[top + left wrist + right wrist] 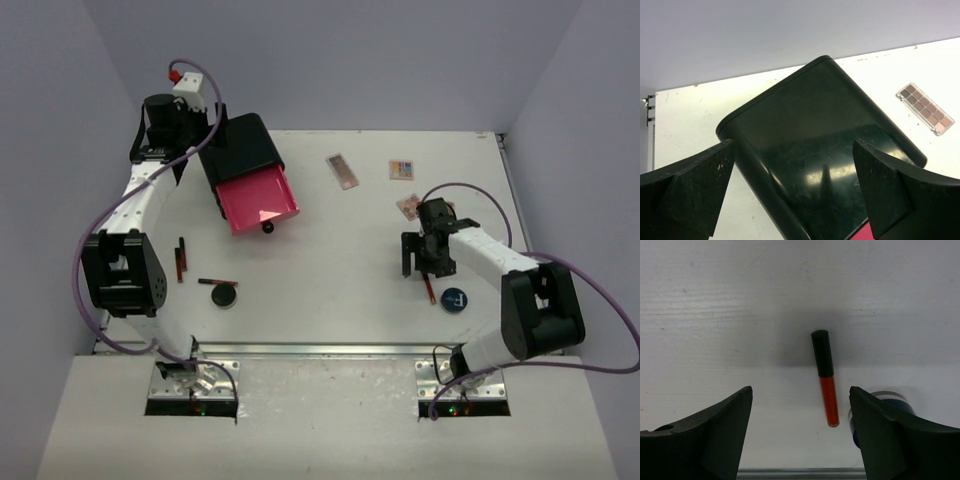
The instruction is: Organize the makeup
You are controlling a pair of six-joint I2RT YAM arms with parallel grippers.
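Left gripper [794, 150]: we see the jaws spread wide and holding nothing, poised above the glossy top of the black chest [825, 135].
Right gripper [800, 390]: we see the jaws apart and empty, pointing down at the table [340, 280] on the right side.
Red stick [826, 385]: it lies flat on the table below the right gripper, in the gap between the two fingers and nearer the right one, touching neither. Its black cap points away from the wrist camera.
Blue round compact [454, 299]: it sits just beside the red stick. In the right wrist view we see it partly hidden behind the right finger.
Pink palette [410, 207]: it lies just beyond the right gripper, with one edge under the arm.
Multicolour palette [402, 170]: it lies farther back on the table, apart from the pink one.
Long tan palette [925, 108]: it lies at an angle between the chest and the multicolour palette, touching neither.
Pink drawer [262, 200]: it is pulled out of the chest toward the table's centre. We make out nothing inside it.
Dark stick [180, 260]: it lies on the left side of the table, near the left arm.
Second stick [217, 282]: it lies just beside the black round compact [224, 295], and we cannot tell whether they touch.
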